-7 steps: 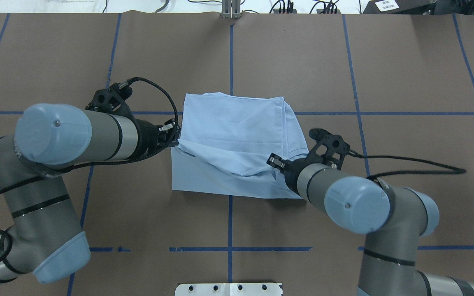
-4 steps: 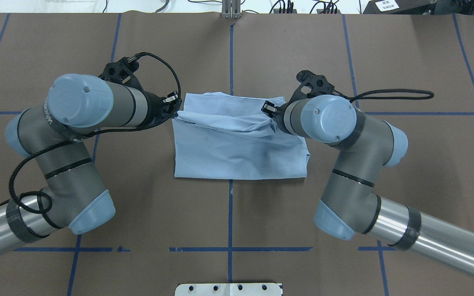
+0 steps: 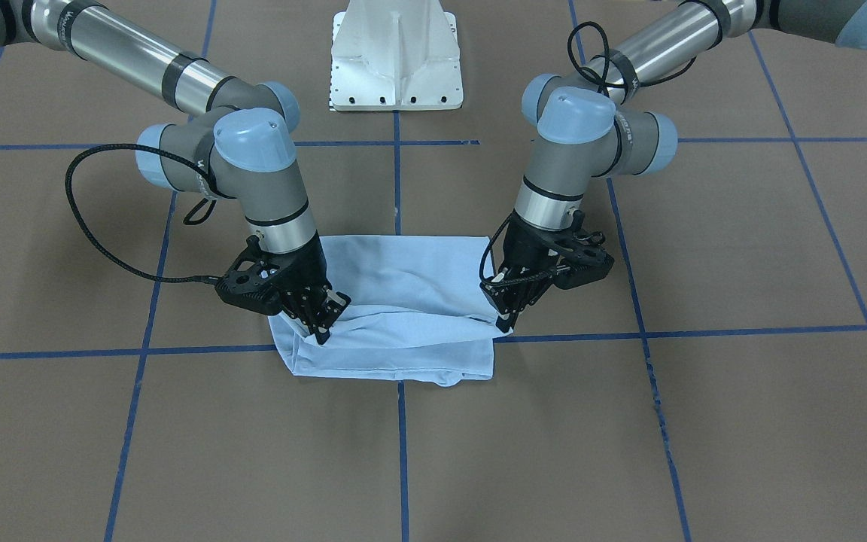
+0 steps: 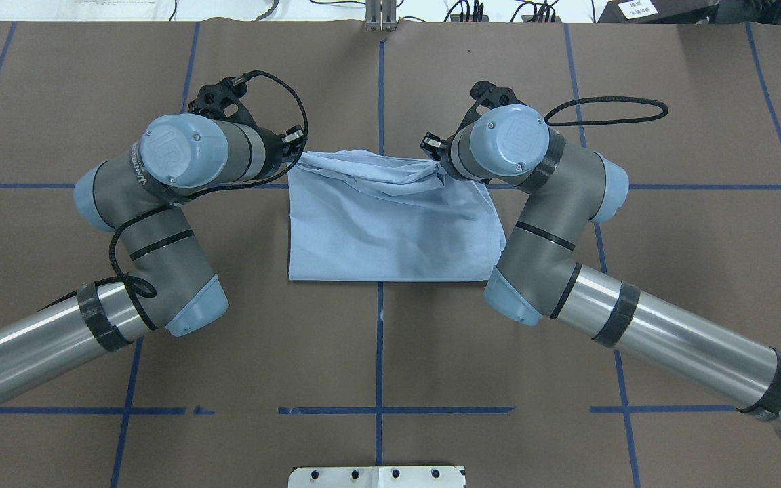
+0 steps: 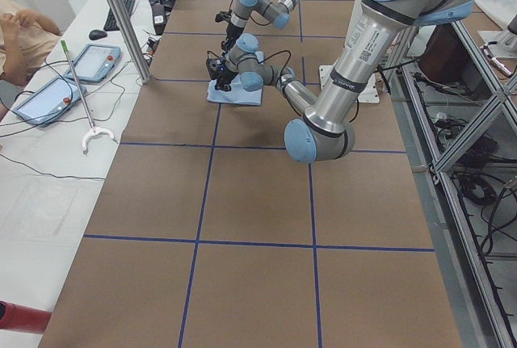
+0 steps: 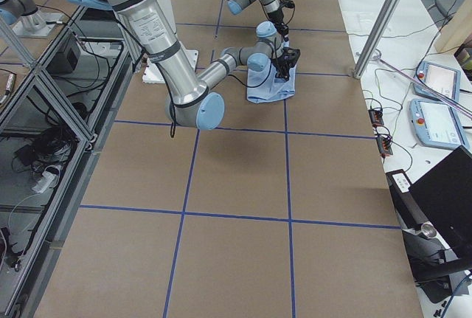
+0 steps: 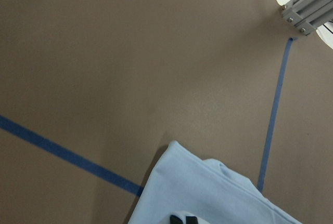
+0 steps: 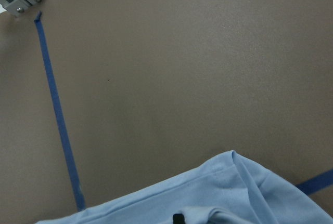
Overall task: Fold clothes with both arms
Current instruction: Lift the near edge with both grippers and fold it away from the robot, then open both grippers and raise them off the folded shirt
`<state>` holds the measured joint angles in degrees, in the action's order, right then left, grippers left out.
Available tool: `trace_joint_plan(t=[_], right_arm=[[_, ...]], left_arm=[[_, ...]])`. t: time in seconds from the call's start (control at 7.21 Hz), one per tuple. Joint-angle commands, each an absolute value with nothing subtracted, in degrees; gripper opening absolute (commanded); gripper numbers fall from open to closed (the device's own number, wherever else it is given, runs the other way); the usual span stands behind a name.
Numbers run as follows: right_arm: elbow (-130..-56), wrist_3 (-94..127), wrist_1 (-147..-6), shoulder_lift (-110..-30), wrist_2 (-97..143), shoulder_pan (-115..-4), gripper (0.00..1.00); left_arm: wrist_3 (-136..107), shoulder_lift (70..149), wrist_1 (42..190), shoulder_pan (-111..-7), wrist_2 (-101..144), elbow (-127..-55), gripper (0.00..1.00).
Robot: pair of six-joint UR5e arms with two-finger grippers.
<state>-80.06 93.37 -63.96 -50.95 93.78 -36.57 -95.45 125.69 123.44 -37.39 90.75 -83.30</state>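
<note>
A light blue T-shirt (image 4: 390, 230) lay folded into a rough rectangle near the middle of the brown surface (image 4: 262, 339), straddling the central line of blue tape (image 4: 378, 352), with its print and collar out of sight. The edge nearest the robot lay flat and straight, while a folded-over upper layer was gathered into ridged creases and raised slightly off the surface between two grippers.

The left gripper (image 4: 293, 150) had its jaws closed on the corner of that layer on the robot's left. The right gripper (image 4: 435, 150) had its jaws pinched shut on the layer's opposite end. In the front-facing view both pointed steeply down into the cloth, the left gripper (image 3: 505, 322) on that view's right and the right gripper (image 3: 322, 331) on its left. Each wrist camera showed only black fingertips at the bottom edge of its frame, with pale blue fabric around them.

The left arm (image 4: 173, 203) and right arm (image 4: 553, 217) reached forward from either side, elbows bent outward and black cables looping off the wrists. The white pedestal base (image 3: 396, 60) stood behind the shirt on the robot's side. Beyond the far edge of the surface, a side desk (image 5: 48, 146) held two tablets.
</note>
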Motion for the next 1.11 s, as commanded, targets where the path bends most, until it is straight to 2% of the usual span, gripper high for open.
trace_joint_plan(t=[0.0,0.14,0.42,0.69,0.83,0.97], right_arm=[[-70.5,84.5,-57.0,-48.6,94.1,-38.8,1.00],[-67.9,75.4,-55.6,-48.5,95.8,-42.6,1.00],[-67.8,68.6,-55.5,-49.3,104.6,-49.7,1.00],[-68.6,68.5,-55.4,-49.2,104.9,-49.9,1.00],[-72.6,73.1,-55.5,-49.6,104.7,-46.6,0.95],[-75.6,82.9,-56.0,-49.4,103.9,-43.6,0.01]], left_arm=[[-89.2,130.1,128.6,-38.3,85.8,-72.1,1.00],[-84.3,129.8,129.1,-41.5,85.9,-71.9,1.00],[-79.6,128.9,129.1,-42.4,88.3,-72.8,1.00],[-71.0,122.3,128.8,-45.1,96.0,-80.5,1.00],[-70.6,122.1,128.7,-45.7,96.8,-81.6,1.00],[-69.2,122.0,128.7,-47.3,100.4,-82.3,1.00]])
